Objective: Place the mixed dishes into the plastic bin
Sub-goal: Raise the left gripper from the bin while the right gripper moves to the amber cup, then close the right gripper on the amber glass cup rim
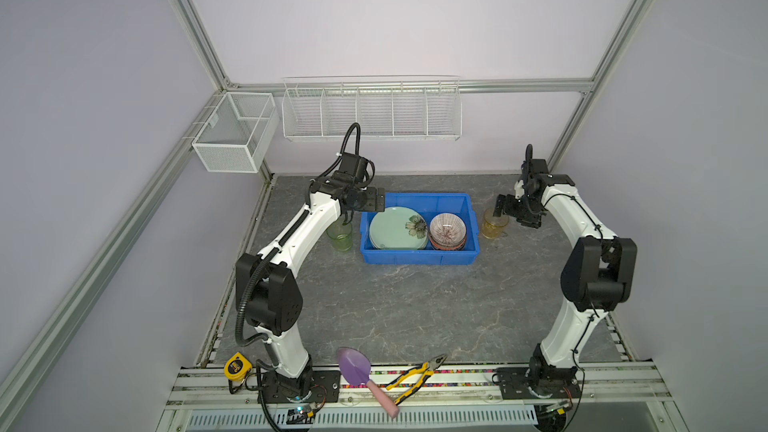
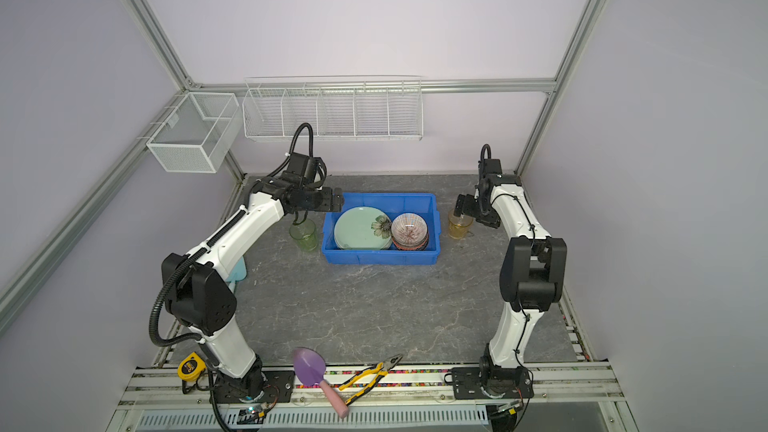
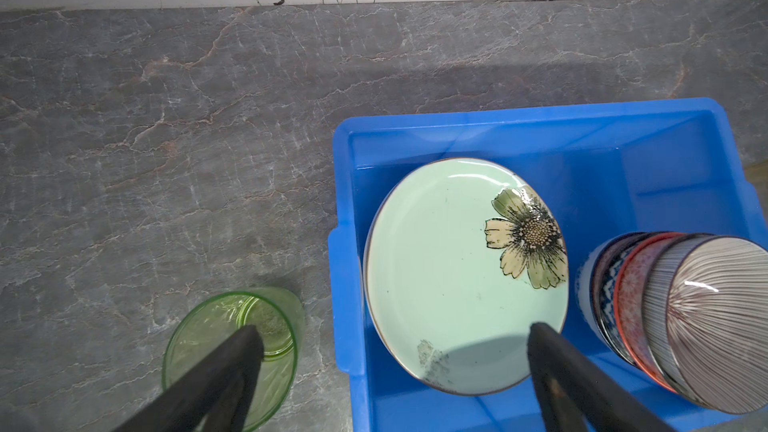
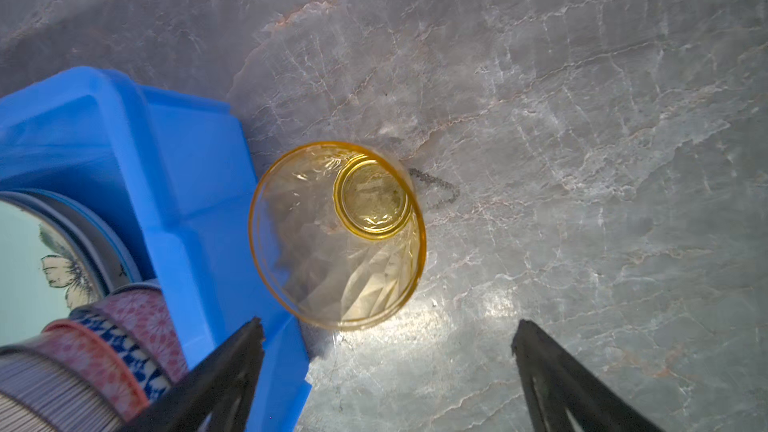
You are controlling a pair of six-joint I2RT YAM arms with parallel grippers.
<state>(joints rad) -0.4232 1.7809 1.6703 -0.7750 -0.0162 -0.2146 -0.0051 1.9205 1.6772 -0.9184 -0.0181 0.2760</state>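
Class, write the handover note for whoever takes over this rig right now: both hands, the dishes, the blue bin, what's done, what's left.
Left hand: open, empty, over the blue bin's edge nearest the green tumbler.
Right hand: open, empty, above the amber tumbler.
Done: flower plate and nested bowls lie in the bin.
To do: both tumblers stand upright on the table, one each side of the bin, neither gripped.
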